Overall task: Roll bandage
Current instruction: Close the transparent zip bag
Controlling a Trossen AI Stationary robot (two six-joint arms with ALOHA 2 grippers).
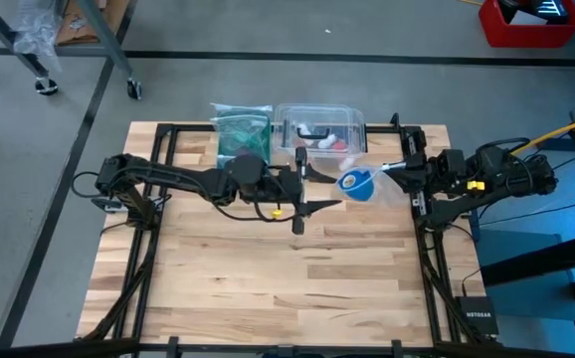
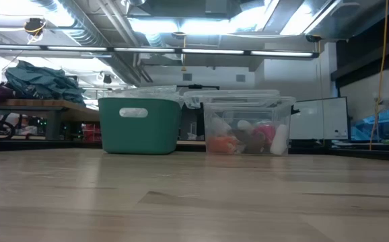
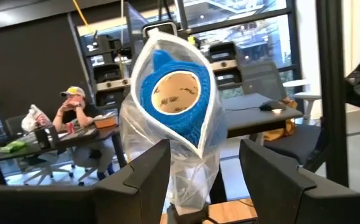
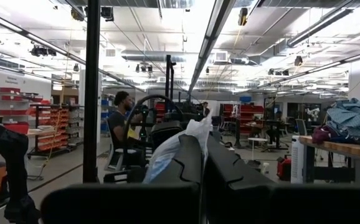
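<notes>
Bandage (image 1: 355, 183): I see the blue roll inside a clear bag (image 3: 186, 168), near the clear box (image 1: 319, 127).
Right end effector (image 1: 399, 170): clamped on the bag.
Left end effector (image 1: 302, 191): fingers apart, beside the bag.

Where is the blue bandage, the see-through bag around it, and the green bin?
bandage (image 3: 175, 93): left wrist view, on the cardboard core of the blue roll.
clear bag (image 3: 189, 171): left wrist view, on the crinkled plastic below the roll.
green bin (image 2: 140, 128): low view, on its front wall.
</notes>
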